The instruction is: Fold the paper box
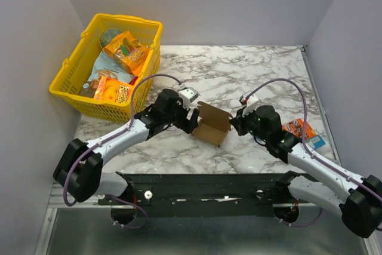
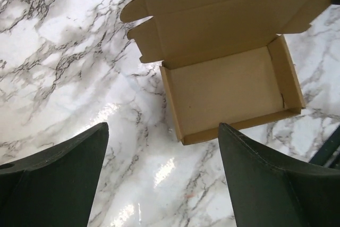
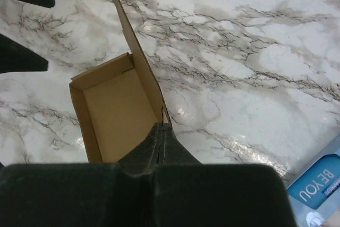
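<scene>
White marble-pattern tabletop (image 1: 256,70) with plain grey walls around it, pretty glossy in the wrist views. Dead centre of the overhead frame, just above the arm bases, sits the paper box (image 1: 213,125).

Progress-wise I'd call it over halfway. The tray part is formed: four low walls standing and a flat floor, clearly seen in the left wrist view (image 2: 228,89). The lid isn't down yet. It stands up off the far wall with its little rounded tuck tabs sticking out at the side. As I read it, what's left is swinging that lid over and tucking the flaps in.

Material is plain brown cardboard: matte, unprinted, thin, with crisp creases. It'll probably flex if squeezed hard.

The right gripper (image 3: 162,126) is closed tight, and the box's wall edge runs straight into the seam between its fingers, so it looks pinched on the cardboard at that corner. The left gripper (image 2: 163,127) is spread wide with nothing between its fingers, and the box sits just beyond them.

Further out, a yellow plastic basket (image 1: 71,82) full of snack packets fills the upper left. An orange packet (image 1: 296,128) and a blue packet (image 1: 314,141) lie at the right, near the right arm.
</scene>
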{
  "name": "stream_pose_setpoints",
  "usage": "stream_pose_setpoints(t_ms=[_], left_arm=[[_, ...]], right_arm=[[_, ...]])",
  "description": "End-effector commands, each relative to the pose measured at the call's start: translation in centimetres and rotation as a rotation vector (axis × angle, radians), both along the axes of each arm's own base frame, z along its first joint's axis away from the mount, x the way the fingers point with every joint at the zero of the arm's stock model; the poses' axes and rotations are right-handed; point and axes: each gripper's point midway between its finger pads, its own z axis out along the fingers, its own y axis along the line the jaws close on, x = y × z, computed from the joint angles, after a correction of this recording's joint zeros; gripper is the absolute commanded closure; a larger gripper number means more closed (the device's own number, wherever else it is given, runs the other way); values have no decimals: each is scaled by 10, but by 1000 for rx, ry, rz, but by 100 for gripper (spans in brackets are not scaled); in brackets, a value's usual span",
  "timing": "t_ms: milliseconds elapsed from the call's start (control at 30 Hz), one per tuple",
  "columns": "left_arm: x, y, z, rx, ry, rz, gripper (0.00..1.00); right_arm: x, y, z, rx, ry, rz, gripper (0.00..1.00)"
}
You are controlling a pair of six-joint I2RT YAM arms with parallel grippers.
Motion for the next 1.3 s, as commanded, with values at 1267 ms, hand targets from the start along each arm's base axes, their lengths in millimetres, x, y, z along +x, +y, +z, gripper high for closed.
stream_pose_setpoints(t_ms=[1267], left_arm=[[85, -28, -23, -213, -141, -125, 36]], right_arm=[[32, 8, -17, -112, -29, -8, 99]])
